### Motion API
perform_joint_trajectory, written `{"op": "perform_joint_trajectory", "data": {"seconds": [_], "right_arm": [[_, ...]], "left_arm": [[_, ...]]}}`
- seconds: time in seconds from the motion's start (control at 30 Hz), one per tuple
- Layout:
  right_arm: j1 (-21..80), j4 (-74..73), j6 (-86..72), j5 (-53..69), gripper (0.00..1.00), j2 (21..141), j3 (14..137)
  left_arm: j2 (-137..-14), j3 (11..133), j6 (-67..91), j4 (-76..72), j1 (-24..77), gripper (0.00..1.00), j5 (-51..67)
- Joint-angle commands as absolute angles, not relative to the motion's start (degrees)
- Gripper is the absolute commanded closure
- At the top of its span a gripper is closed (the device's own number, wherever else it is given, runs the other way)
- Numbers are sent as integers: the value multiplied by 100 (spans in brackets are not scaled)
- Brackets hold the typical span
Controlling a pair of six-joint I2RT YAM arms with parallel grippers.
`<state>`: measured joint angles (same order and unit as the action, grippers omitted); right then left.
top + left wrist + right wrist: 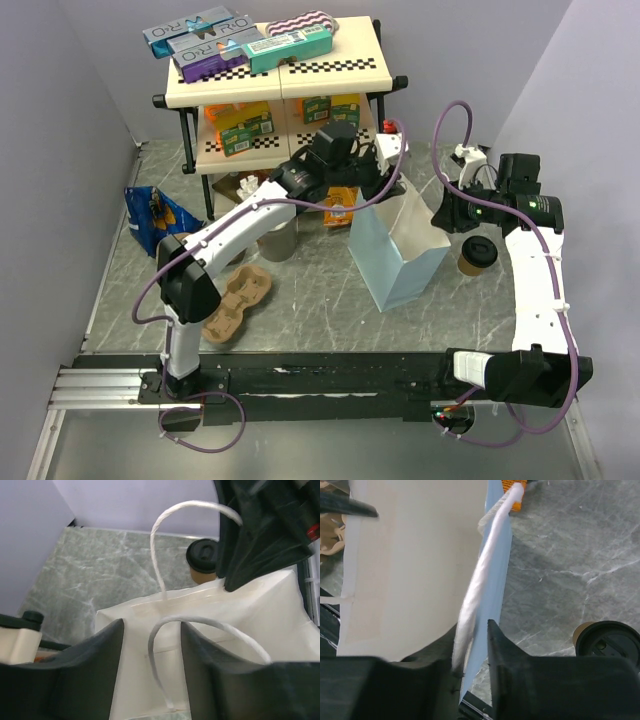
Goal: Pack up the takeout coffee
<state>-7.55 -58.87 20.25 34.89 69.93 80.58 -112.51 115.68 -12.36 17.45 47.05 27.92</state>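
The left jaws sit half-open astride one white rope handle of the pale blue paper bag, the right jaws narrow round the other — gripping or not, I cannot tell — so bag-opening seems in hand, and the black-lidded tan paper cup beside it on the grey desk wants lifting in next.

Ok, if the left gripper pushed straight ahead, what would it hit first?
Most likely the near rope handle between the left gripper's fingers, then the inside of the bag; depth is unclear.
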Motion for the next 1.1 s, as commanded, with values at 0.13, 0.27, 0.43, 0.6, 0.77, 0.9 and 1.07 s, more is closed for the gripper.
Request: {"op": "perform_joint_trajectory", "data": {"seconds": [0.13,0.27,0.43,0.6,0.77,0.9,1.07], "right_arm": [[-712,-5854,2118,3498,78,7373,8481],[-712,-5845,2206,3595,88,7690,8832],[-598,-5941,2539,3770,94,8024,9439],[-247,-5863,2812,3683,96,7920,9466],[306,-5520,3014,3297,100,7489,8949],[527,-5397,3234,3076,100,7322,8763],[606,-5133,3322,2900,100,7163,8631]], "left_arm": [[-10381,11208,-1415,1784,4667,96,4218],[-9871,10540,-1582,2091,4702,99,4464],[-9598,10117,-1950,2460,4755,99,4527],[-9440,9958,-2329,2777,4887,98,4474],[-9343,9879,-2505,2979,4887,54,4272],[-9150,9756,-2723,3225,4869,35,4061],[-8509,9335,-3269,3673,4799,25,3560]]}}
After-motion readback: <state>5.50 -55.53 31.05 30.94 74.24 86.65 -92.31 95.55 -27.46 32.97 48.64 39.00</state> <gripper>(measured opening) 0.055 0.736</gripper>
